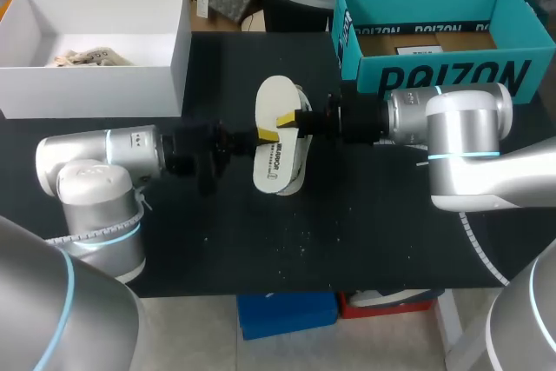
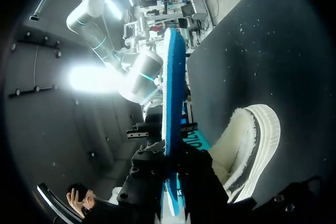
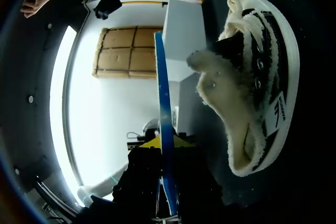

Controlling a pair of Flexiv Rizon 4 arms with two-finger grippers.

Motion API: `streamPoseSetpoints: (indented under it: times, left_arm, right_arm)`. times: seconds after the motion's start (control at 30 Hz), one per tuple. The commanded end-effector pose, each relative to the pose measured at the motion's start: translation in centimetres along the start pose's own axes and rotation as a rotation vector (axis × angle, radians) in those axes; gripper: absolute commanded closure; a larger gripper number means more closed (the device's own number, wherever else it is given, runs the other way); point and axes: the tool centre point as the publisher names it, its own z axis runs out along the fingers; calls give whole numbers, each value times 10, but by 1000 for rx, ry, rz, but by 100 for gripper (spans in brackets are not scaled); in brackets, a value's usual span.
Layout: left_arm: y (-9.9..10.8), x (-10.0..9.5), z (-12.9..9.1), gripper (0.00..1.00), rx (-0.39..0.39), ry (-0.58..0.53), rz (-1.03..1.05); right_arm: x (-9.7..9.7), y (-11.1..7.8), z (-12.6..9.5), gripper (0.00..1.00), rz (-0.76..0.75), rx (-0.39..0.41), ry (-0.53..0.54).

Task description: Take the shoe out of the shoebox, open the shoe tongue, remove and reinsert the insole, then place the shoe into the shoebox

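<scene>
A white insole (image 1: 276, 141) with a blue underside is held flat above the middle of the table. My left gripper (image 1: 263, 135) comes in from the left and is shut on it, and my right gripper (image 1: 287, 119) is shut on it from the right. The left wrist view shows the insole (image 2: 172, 77) edge-on, running out between my left gripper's (image 2: 171, 157) dark fingers. In the right wrist view the insole (image 3: 161, 93) appears the same way in my right gripper (image 3: 166, 150). The white, fleece-lined shoe (image 3: 257, 77) lies on the black table just beneath and beside the insole (image 2: 247, 145).
An open white shoebox (image 1: 169, 49) with crumpled paper inside stands at the back left. An open teal box (image 1: 434, 76) stands at the back right. Small white specks dot the black tabletop (image 1: 287, 241) in front.
</scene>
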Motion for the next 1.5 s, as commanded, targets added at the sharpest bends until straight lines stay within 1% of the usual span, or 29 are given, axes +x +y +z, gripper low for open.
streamPoseSetpoints:
  times: [0.03,0.07,0.1,0.23,0.27,0.3,0.37,0.4,0.43,0.47,0.53,0.57,0.63,0.67,0.7,0.73,0.77,1.3,1.37,1.43,1.5]
  left_arm:
    - [2,0,6,100,0,16,5]
    - [3,-1,7,100,1,19,5]
    - [3,-1,7,100,1,26,4]
    - [1,-6,4,100,7,59,-1]
    - [0,-8,2,100,11,68,1]
    - [-1,-9,1,100,14,94,-9]
    - [-4,-11,-3,100,29,83,-52]
    - [-7,-12,-4,100,34,130,-42]
    - [-10,-12,-4,100,45,150,-82]
    - [-13,-12,-6,100,51,131,-106]
    - [-19,-14,-8,100,71,170,-146]
    - [-22,-15,-9,100,80,149,-175]
    - [-29,-18,-12,100,91,163,-188]
    - [-32,-19,-14,100,101,126,-220]
    - [-35,-21,-15,100,115,121,-216]
    - [-38,-23,-16,100,122,135,-213]
    - [-42,-24,-18,100,134,139,-227]
    - [-42,-24,-18,100,134,139,-227]
    - [-48,-24,-26,100,165,165,-295]
    - [-54,-22,-31,100,209,251,-314]
    - [-61,-21,-31,100,227,269,-346]
  right_arm:
    - [1,-1,1,60,-3,-15,3]
    - [2,-1,-1,0,-5,-30,12]
    - [2,-1,-2,0,-9,-33,16]
    - [4,-4,-10,0,-59,-86,25]
    - [4,-5,-13,0,-72,-86,-23]
    - [2,-6,-16,0,-81,-94,-40]
    - [2,-10,-25,0,-104,-134,-62]
    - [3,-12,-29,0,-119,-138,-93]
    - [3,-14,-33,0,-131,-139,-121]
    - [4,-17,-37,0,-143,-153,-138]
    - [6,-22,-46,0,-164,-172,-179]
    - [7,-24,-49,0,-173,-177,-199]
    - [9,-29,-57,0,-193,-198,-236]
    - [11,-31,-60,0,-206,-205,-259]
    - [11,-34,-64,0,-216,-208,-286]
    - [12,-36,-67,0,-216,-221,-311]
    - [14,-37,-71,0,-213,-250,-333]
    - [14,-37,-71,0,-213,-250,-333]
    - [15,-43,-77,0,-242,-234,-379]
    - [14,-51,-85,0,-267,-200,-480]
    - [15,-61,-93,0,-276,-193,-483]
